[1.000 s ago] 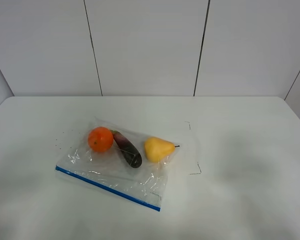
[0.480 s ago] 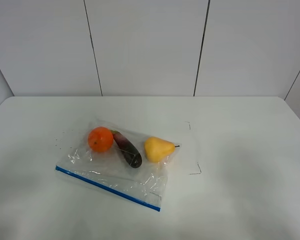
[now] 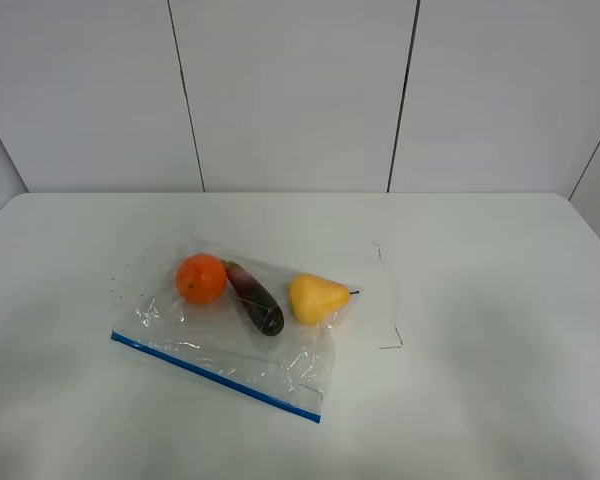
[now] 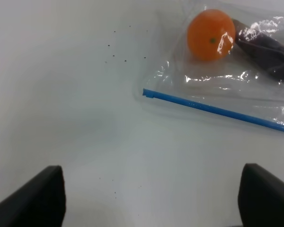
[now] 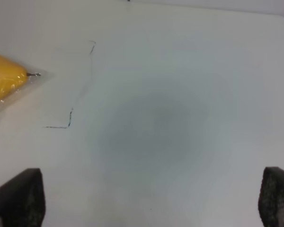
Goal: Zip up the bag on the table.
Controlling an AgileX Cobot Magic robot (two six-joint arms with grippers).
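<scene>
The clear crinkly bag (image 3: 215, 335) lies flat on the white table (image 3: 480, 280), left of the middle. Its blue zip strip (image 3: 215, 377) runs along the near edge. An orange (image 3: 201, 278), a dark eggplant (image 3: 255, 298) and a yellow pear (image 3: 315, 297) show through it. Neither gripper shows in the exterior view. In the left wrist view my left gripper (image 4: 151, 208) is open and empty, apart from the bag (image 4: 227, 85), short of the zip strip's end (image 4: 149, 93). My right gripper (image 5: 146, 203) is open and empty over bare table, with the pear (image 5: 4, 78) off to one side.
Thin dark pen lines (image 3: 390, 345) mark the table right of the bag. Small dark specks (image 3: 120, 285) dot it to the left. A white panelled wall (image 3: 300, 90) stands behind the far edge.
A small dark piece at the right edge of the exterior view one second ago has gone out of view. The bag and its contents have not moved.
</scene>
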